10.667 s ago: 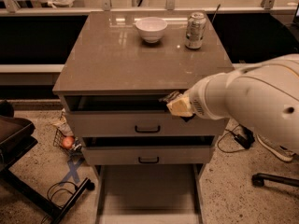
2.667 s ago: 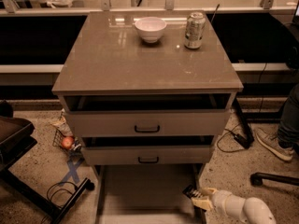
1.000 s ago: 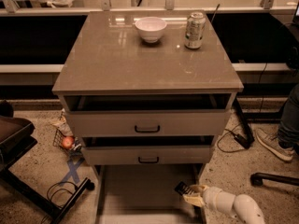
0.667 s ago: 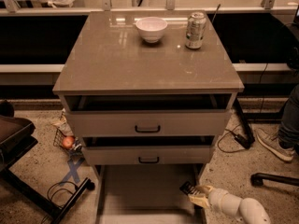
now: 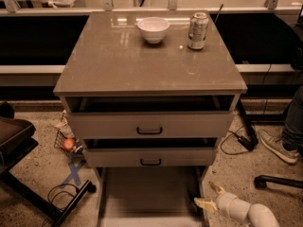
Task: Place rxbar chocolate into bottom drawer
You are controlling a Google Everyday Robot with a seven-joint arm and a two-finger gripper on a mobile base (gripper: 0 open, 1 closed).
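Glossy, smooth brown counter [image 5: 142, 60]; glazed white ceramic bowl [image 5: 153, 29]; shiny metal can [image 5: 198, 30]; matt grey bottom drawer [image 5: 147, 189]; smooth cream plastic gripper [image 5: 204, 195], beside the bottom drawer's right wall; rough, speckled floor [image 5: 38, 169].

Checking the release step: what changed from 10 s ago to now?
The hand dropped from the top drawer's front to the right front corner of the bottom drawer, then edged right; its fingers stand open, empty. A dark shape at the drawer's right wall may be the rxbar chocolate. The bowl, soda can and upper drawers are unchanged.
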